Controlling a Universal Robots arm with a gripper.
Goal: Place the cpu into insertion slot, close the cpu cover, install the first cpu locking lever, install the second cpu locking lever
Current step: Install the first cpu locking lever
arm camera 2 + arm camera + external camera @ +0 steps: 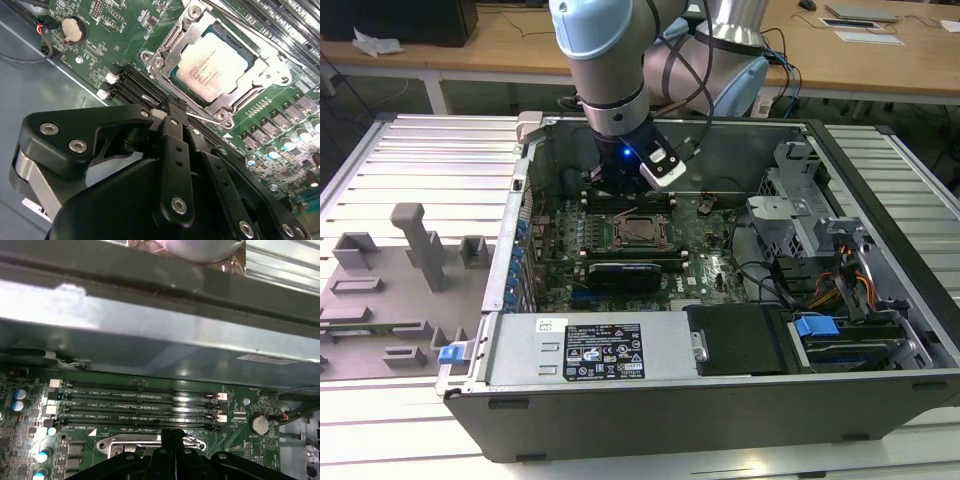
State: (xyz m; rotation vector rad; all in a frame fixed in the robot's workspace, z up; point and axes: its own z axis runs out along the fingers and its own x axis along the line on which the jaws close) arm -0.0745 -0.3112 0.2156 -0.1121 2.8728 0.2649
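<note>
The computer case (pixel 740 405) lies open on its side on the ribbed metal tabletop (pixel 420 160), with grey holder blocks (pixel 415 245) standing beside it toward the exterior view's left. The arm reaches down into the case, and the tool (pixel 620 190) hangs low over the green motherboard (pixel 120 30), at the socket's edge on the memory slot side. The cpu (pixel 212 67) is seated flat in the insertion slot (pixel 174 77), pale metal face up. The cpu cover (pixel 169 39) is down over it, its frame lying around the chip, with the face showing through the window. In the second wrist view the tool's fingers (pixel 175 130) are drawn together, with no gap showing at the tips. The tips sit at the near end of a thin bright locking lever (pixel 202 117), which runs along the cover's nearest edge. Whether that rod is pinched between the tips or only touched cannot be determined. Whether the lever is hooked under its catch cannot be determined either. In the first wrist view the closed tips (pixel 172 432) stand just beside the socket frame, with the four black memory slots (pixel 140 402) immediately beyond them. A coin cell (pixel 73 29) sits on the board well apart from the socket.
</note>
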